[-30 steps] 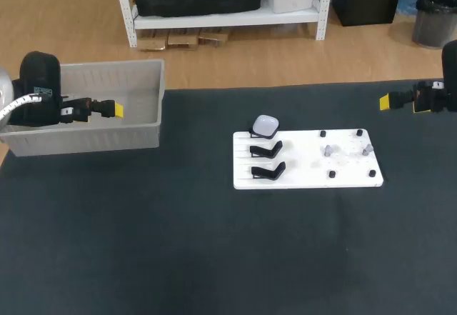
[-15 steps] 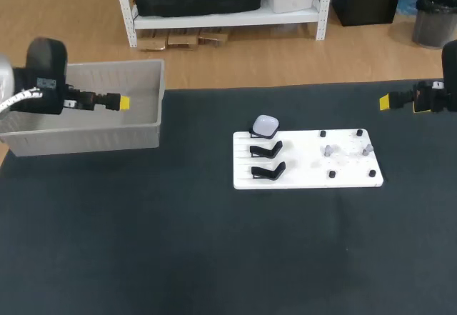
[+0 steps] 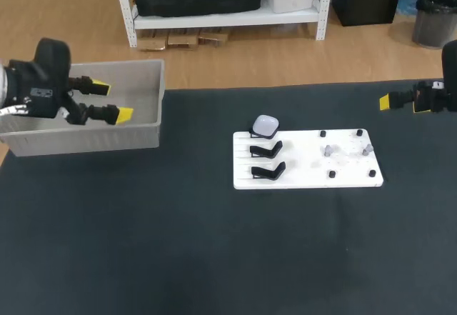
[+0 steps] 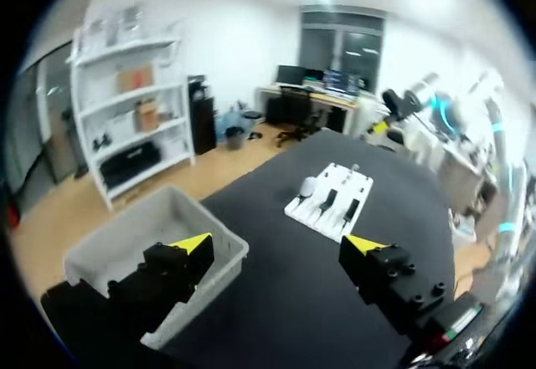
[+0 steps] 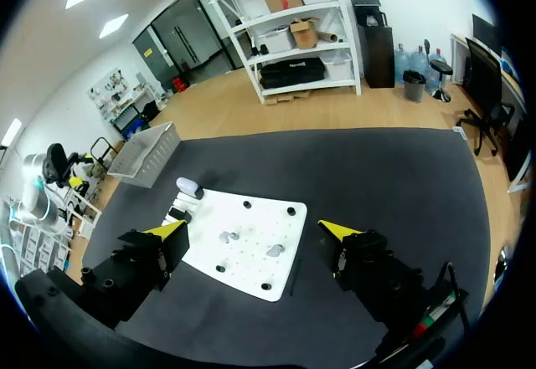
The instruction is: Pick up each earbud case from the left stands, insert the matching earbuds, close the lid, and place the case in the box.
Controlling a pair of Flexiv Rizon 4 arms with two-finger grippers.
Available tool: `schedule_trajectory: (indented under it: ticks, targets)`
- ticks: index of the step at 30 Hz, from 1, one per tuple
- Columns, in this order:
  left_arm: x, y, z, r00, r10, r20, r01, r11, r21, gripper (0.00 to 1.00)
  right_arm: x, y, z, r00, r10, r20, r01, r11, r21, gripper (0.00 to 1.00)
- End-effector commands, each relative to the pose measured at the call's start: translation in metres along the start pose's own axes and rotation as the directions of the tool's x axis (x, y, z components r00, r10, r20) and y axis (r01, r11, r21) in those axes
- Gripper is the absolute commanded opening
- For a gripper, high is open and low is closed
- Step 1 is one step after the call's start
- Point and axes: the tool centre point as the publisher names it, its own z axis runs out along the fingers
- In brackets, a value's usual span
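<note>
A white earbud case [image 3: 265, 124] sits on the rearmost of three black stands at the left end of the white board [image 3: 307, 166]. The two nearer stands [image 3: 266, 148] are bare. Two grey earbuds [image 3: 328, 150] lie on the board's right half. My left gripper [image 3: 113, 101] is open and holds nothing above the grey box [image 3: 86, 138] at the table's back left. My right gripper [image 3: 385, 101] hangs at the far right, clear of the board; its wrist view shows it open [image 5: 253, 230] and holding nothing, with the board [image 5: 251, 269], earbuds [image 5: 226, 238] and case [image 5: 188, 187] ahead.
Small black pegs [image 3: 332, 174] stand on the board's right half. In the left wrist view the box [image 4: 167, 227] lies beside the left gripper [image 4: 278, 243], and the board [image 4: 331, 206] with the case [image 4: 306, 187] lies far ahead.
My left wrist has turned above the box, so both yellow fingertips now show apart. The right arm, board and case have not moved.
</note>
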Motion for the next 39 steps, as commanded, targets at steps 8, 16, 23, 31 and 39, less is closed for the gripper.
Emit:
schedule_trajectory:
  ticks: [8, 16, 23, 31, 39]
  targets:
    - [-0.002, -0.01, 0.021, 0.918, 0.336, 0.208, -0.388, 0.868, 0.31, 1.0, 0.0, 0.0, 0.0, 1.0, 0.001, 0.0, -0.001, 1.0, 0.0, 1.0]
    - [-0.015, -0.03, 0.082, 0.959, 0.262, 0.104, -0.282, 0.905, 0.318, 1.0, 0.0, 0.0, 0.0, 1.0, 0.001, 0.0, -0.001, 1.0, 0.0, 1.0]
    - [-0.019, -0.039, 0.134, 0.958, 0.284, 0.046, -0.281, 0.89, 0.359, 1.0, 0.0, 0.0, 0.0, 1.0, 0.001, 0.0, -0.001, 1.0, 0.0, 1.0]
    - [-0.019, -0.048, 0.187, 0.952, 0.305, 0.032, -0.289, 0.856, 0.429, 1.0, 0.0, 0.0, 0.0, 1.0, 0.001, 0.0, -0.001, 1.0, 0.0, 1.0]
    - [-0.019, -0.048, 0.187, 0.952, 0.305, 0.032, -0.289, 0.856, 0.429, 1.0, 0.0, 0.0, 0.0, 1.0, 0.001, 0.0, -0.001, 1.0, 0.0, 1.0]
